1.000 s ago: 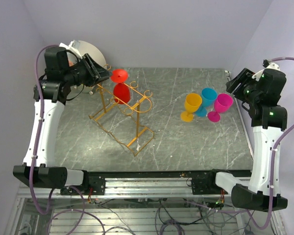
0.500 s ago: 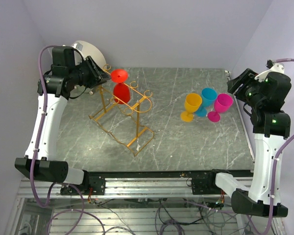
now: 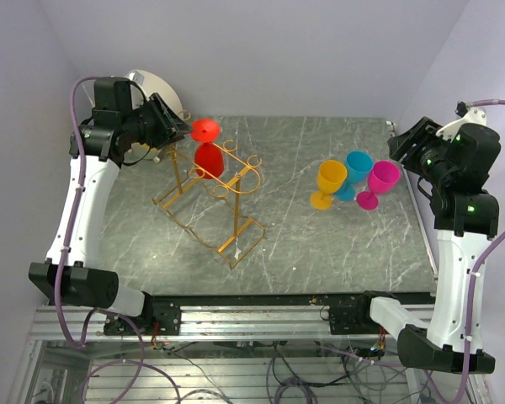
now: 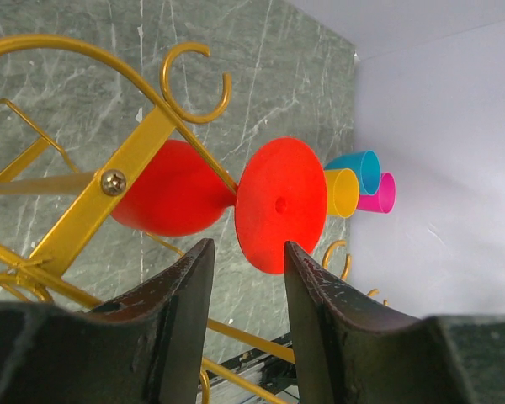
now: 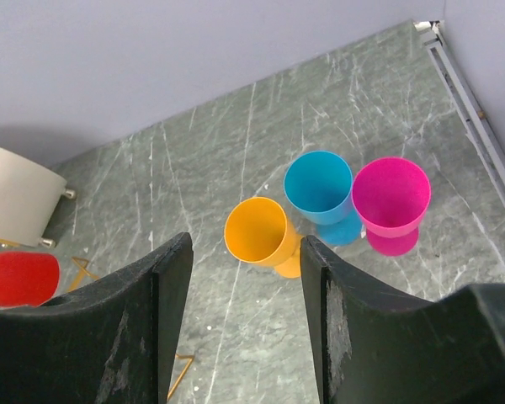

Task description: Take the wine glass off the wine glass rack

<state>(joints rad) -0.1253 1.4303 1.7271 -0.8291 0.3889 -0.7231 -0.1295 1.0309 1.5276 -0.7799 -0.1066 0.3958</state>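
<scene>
A red wine glass (image 3: 208, 151) hangs upside down from the top rails of the gold wire wine glass rack (image 3: 209, 199) at the table's back left, its round foot (image 3: 205, 129) uppermost. In the left wrist view the glass (image 4: 178, 189) hangs with its foot (image 4: 281, 204) just beyond my fingers, among the rack's rails (image 4: 101, 210). My left gripper (image 3: 175, 129) is open and empty, level with the foot and just left of it, also seen in the left wrist view (image 4: 248, 261). My right gripper (image 3: 401, 145) is open and empty, high at the right, also seen in the right wrist view (image 5: 246, 252).
A yellow glass (image 3: 329, 182), a blue glass (image 3: 357, 170) and a pink glass (image 3: 381, 181) stand together at the right of the table. A round cream drum (image 3: 151, 91) stands behind the left arm. Walls close in on the left, back and right.
My left gripper has lowered slightly and edged toward the red glass's foot. My right arm has barely shifted. The glass and rack have not moved.
</scene>
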